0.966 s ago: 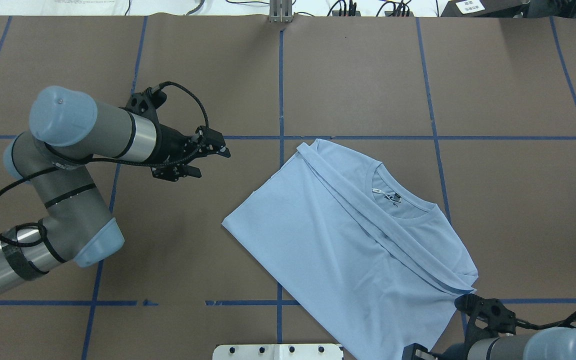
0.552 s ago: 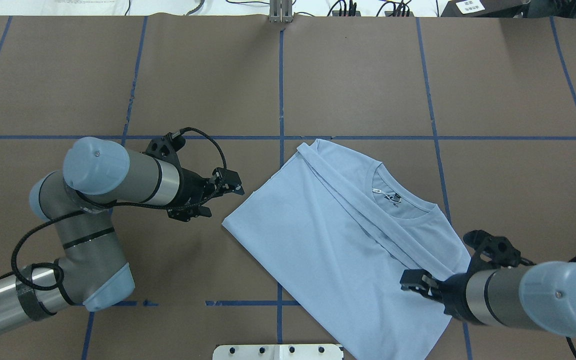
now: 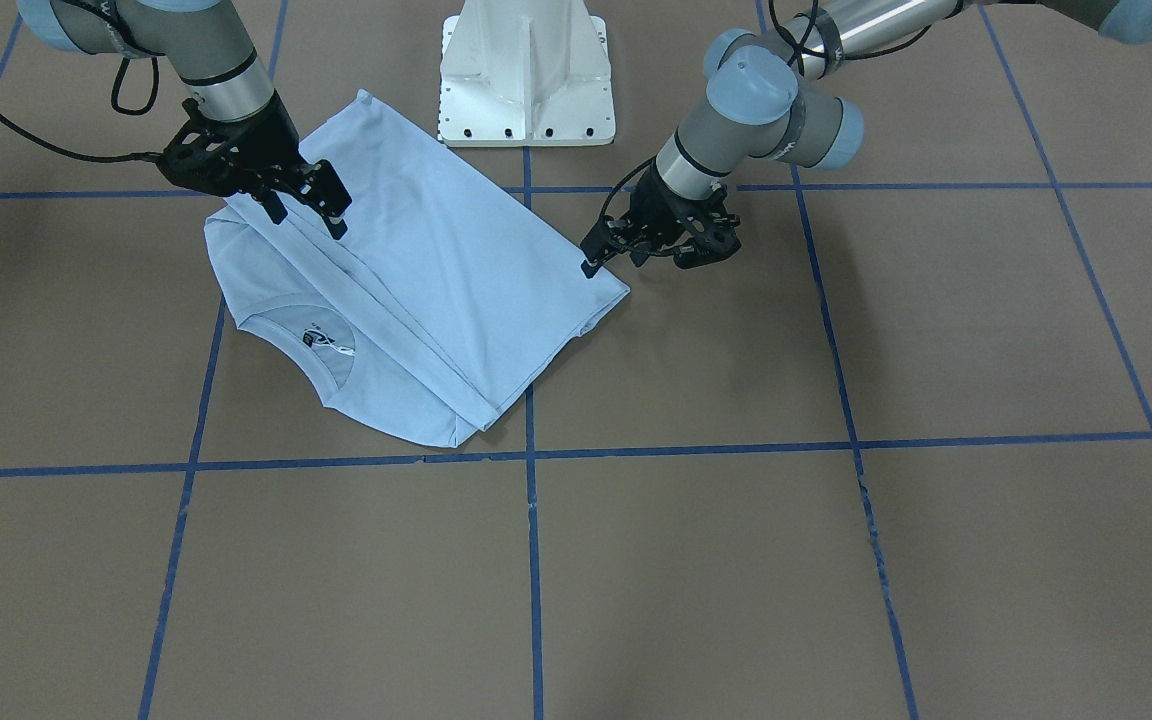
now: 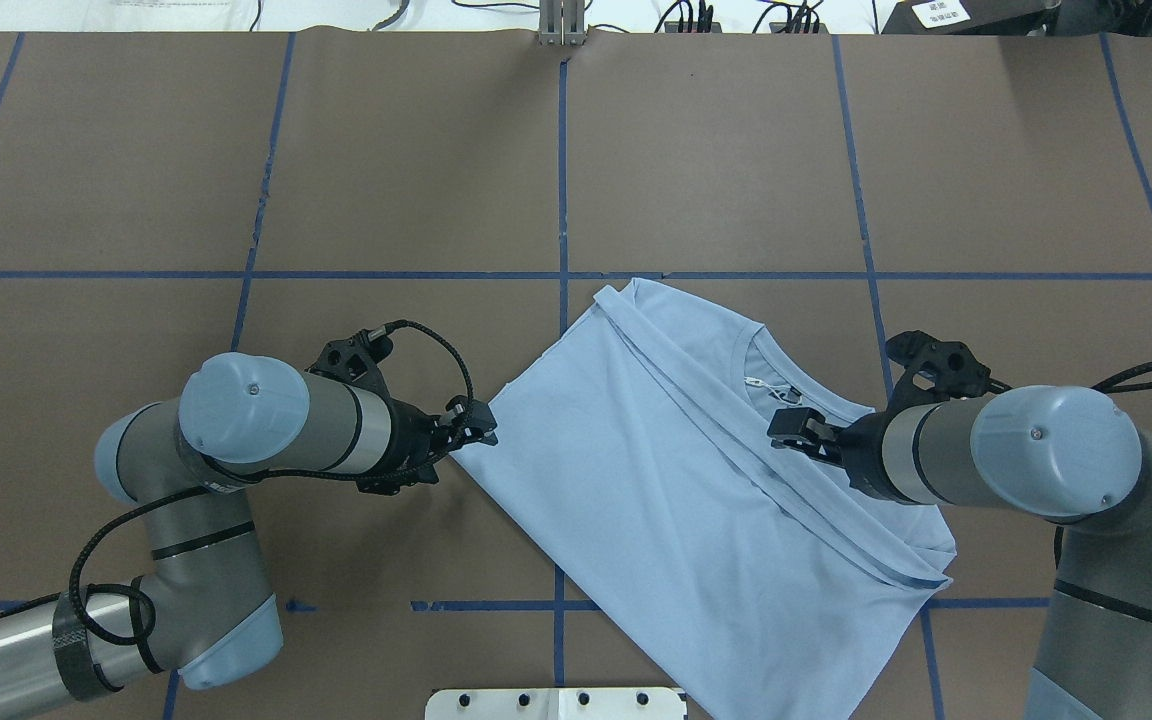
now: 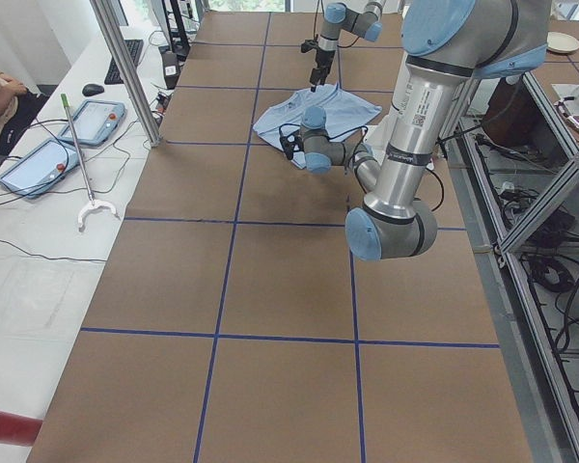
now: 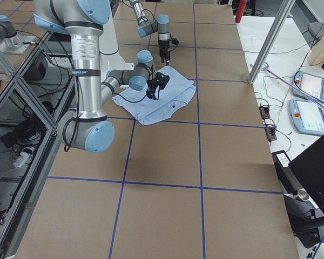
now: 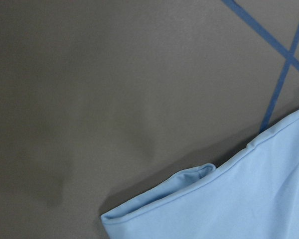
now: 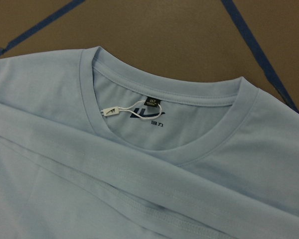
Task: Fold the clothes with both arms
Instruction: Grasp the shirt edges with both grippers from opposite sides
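Smooth, thin light blue T-shirt (image 4: 636, 470), sleeves folded in and ribbed collar exposed, lying slanted mid-way along the brown paper-covered desk (image 4: 386, 150). We judge that the left pincer (image 4: 484, 423), spread, addresses a hem corner, and the right pincer (image 4: 798, 435), spread beside the collar, prepares a paired fold.

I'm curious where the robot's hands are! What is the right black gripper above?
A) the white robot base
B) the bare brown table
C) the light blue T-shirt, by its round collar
C: the right gripper hangs over the light blue T-shirt beside its ribbed collar, which fills the right wrist view.
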Tool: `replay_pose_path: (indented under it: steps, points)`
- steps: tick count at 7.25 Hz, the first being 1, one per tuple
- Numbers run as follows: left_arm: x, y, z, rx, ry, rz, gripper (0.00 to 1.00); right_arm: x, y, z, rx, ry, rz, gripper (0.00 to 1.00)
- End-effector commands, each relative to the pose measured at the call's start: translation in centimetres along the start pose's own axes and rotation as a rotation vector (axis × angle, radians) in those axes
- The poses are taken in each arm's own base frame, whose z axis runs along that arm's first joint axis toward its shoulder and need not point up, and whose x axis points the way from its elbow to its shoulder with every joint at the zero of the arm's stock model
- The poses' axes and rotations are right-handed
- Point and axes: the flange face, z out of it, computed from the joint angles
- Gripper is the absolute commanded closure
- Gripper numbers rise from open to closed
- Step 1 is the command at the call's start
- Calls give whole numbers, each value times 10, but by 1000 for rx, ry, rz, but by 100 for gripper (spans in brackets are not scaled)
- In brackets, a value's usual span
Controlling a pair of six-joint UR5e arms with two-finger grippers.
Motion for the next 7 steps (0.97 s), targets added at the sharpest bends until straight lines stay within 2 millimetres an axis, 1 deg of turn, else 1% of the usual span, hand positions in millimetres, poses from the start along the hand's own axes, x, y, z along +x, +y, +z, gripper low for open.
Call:
replay_pose_path:
  steps: [1, 2, 3, 4, 5, 6, 7]
  points:
    - [0, 12, 10, 16, -34, 0, 25, 0, -8, 5, 10, 5, -16, 0]
    - [-1, 12, 11, 18, -40, 0, 29, 0, -8, 8, 8, 11, -17, 0]
    - [1, 12, 10, 17, -38, -1, 40, 0, -8, 7, 4, 9, -16, 0]
    - [-1, 11, 12, 19, -43, -2, 55, 0, -8, 7, 3, 10, -16, 0]
    - [-1, 11, 13, 23, -54, -5, 62, 1, -7, 7, -13, 12, -17, 0]
    - [-2, 10, 14, 27, -67, -8, 75, 1, -8, 7, -15, 12, -31, 0]
    - [-2, 7, 12, 35, -68, -12, 100, 1, -8, 7, -17, 12, -33, 0]
